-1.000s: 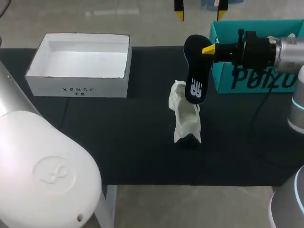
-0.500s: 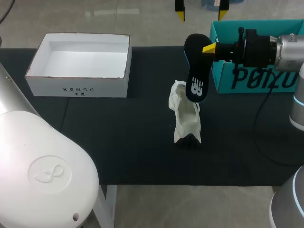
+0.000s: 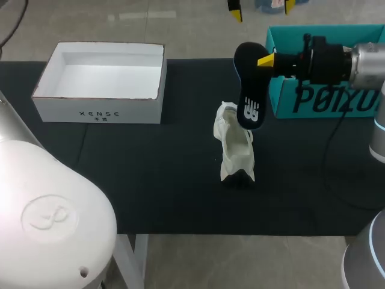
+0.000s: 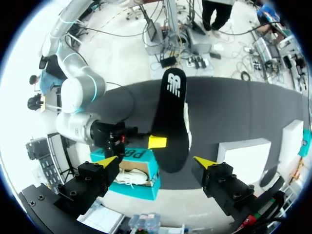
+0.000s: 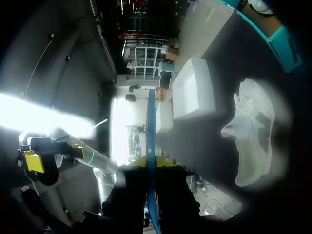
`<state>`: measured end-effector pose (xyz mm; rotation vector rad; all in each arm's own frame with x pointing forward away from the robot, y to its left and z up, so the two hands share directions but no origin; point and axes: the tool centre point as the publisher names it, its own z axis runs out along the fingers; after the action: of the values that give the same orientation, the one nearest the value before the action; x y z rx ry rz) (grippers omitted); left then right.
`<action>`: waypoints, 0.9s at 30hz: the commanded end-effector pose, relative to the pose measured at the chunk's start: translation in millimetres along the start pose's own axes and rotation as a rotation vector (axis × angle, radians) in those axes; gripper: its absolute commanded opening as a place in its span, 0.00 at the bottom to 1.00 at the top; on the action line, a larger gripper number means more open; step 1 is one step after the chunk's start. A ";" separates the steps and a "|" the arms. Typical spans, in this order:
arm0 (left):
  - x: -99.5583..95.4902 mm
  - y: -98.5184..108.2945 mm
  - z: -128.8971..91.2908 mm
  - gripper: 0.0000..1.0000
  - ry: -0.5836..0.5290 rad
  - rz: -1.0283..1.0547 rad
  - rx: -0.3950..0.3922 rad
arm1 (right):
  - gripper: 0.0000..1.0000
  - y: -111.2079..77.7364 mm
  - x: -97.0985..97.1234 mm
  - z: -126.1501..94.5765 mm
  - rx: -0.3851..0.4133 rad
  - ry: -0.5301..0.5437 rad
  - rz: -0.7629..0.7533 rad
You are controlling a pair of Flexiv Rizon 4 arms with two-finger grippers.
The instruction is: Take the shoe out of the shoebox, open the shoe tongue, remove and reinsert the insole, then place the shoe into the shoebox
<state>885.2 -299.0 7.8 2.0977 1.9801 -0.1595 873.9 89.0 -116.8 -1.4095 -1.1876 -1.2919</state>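
Insole (image 3: 249,84) held level, pinched near one end by right tool (image 3: 267,60), well above white shoe (image 3: 236,150) on tabletop (image 3: 150,180). Left tool (image 4: 156,161) spread, overhead. Suggest: lower the insole's free end into the shoe opening first, then slide in shallow to avoid folding.

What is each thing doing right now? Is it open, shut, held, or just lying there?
Insole: out of the shoe, held up by the right gripper.
Shoe: on the table, untouched.
Right gripper: jaws shut on the insole.
Left gripper: jaws open, holding nothing.
White box: open, empty.
Teal shoebox: open, no lid on.
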 end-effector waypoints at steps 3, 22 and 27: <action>39.3 -14.7 -1.1 1.00 -0.436 -0.070 -0.109 | 0.00 -1.7 9.6 -9.7 0.034 -0.018 -0.004; 48.4 -12.6 -21.2 1.00 -1.090 -0.146 -0.312 | 0.00 0.5 49.8 -27.2 0.109 0.098 0.032; 43.0 -14.4 -19.7 1.00 -1.195 -0.141 -0.348 | 0.00 -1.1 61.9 -30.1 0.127 0.149 0.057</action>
<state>877.5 -252.4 22.4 1.5242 1.7237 -0.4608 866.5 65.7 -52.5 -1.2383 -1.1062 -1.2381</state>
